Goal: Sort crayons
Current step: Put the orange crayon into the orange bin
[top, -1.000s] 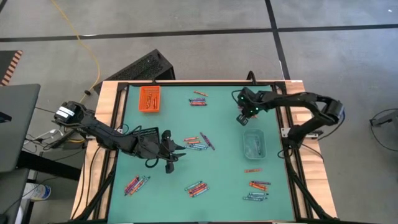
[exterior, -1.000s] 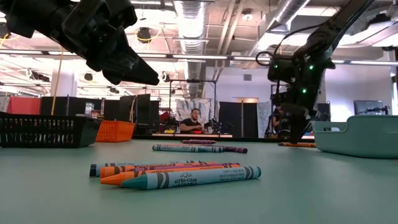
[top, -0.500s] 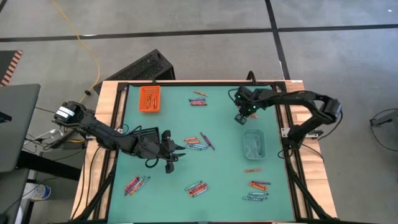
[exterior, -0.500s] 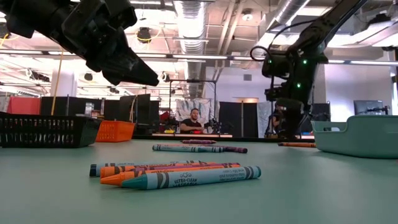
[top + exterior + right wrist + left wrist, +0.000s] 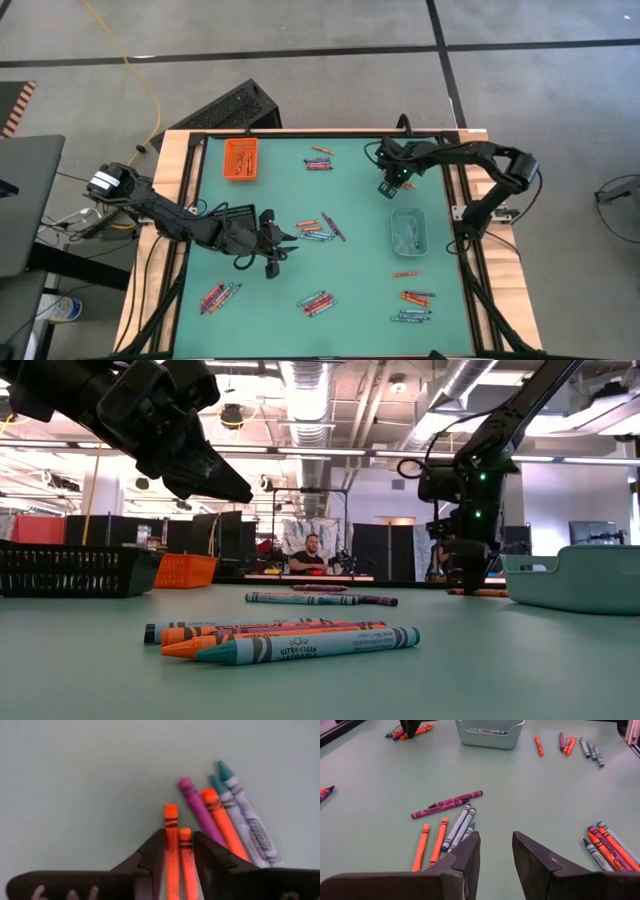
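Found the right gripper (image 5: 386, 190) low over the green table top (image 5: 360, 280), toward the far right corner, just beyond the pale clear tray (image 5: 394, 232). Saw two thin orange wax crayons (image 5: 171, 845) side by side directly in its mouth, long axes running straight out from the wrist, along the gap and not across it. Noted a purple crayon (image 5: 196, 805), another orange one and two teal ones fanned close beside that pair. Could not tell whether clamped on the pair or let go. Judged any closing there likely to take both orange sticks at once.

Found the left gripper (image 5: 283, 243) open and empty near the table's middle, pointing at the mixed central scatter of crayons (image 5: 318, 229), well apart from the right arm's group; clearly the nearer arm.

Got the crayon pair only from the right wrist view; from above, hidden under the gripper. Got the spot on the table only from above.
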`<state>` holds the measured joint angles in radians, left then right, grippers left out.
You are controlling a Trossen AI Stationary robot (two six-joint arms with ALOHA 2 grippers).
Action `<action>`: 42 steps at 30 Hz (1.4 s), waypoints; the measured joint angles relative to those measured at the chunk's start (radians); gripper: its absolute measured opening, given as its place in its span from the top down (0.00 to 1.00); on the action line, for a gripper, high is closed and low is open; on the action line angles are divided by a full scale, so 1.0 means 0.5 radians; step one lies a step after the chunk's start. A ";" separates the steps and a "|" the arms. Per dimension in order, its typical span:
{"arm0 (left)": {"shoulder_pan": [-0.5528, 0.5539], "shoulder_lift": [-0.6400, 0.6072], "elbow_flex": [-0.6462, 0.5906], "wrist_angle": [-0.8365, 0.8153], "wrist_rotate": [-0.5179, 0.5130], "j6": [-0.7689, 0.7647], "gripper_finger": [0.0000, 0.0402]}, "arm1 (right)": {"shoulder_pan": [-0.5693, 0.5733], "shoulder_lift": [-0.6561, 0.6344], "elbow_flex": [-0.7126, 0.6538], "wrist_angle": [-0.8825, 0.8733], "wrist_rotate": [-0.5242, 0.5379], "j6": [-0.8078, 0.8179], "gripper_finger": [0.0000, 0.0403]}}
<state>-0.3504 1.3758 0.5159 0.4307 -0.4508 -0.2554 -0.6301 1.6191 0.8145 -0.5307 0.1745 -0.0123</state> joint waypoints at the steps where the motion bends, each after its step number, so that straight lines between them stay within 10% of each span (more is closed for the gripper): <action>1: 0.000 0.000 0.000 0.000 0.000 0.000 0.74 | 0.000 0.022 0.002 0.001 0.006 -0.005 0.69; 20: 0.000 0.000 0.000 0.000 -0.001 -0.005 0.74 | 0.192 -0.035 -0.008 0.015 -0.054 -0.045 0.99; 28: 0.000 0.000 0.001 0.014 -0.003 0.005 0.74 | 0.354 -0.262 -0.013 0.244 -0.453 -0.029 1.00; 42: 0.000 0.001 0.001 0.012 -0.002 0.008 0.74 | 0.851 -0.252 -0.013 0.148 -0.388 0.361 0.88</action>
<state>-0.3504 1.3761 0.5163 0.4366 -0.4519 -0.2516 -0.2047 1.4930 0.8078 -0.4569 -0.0196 0.1684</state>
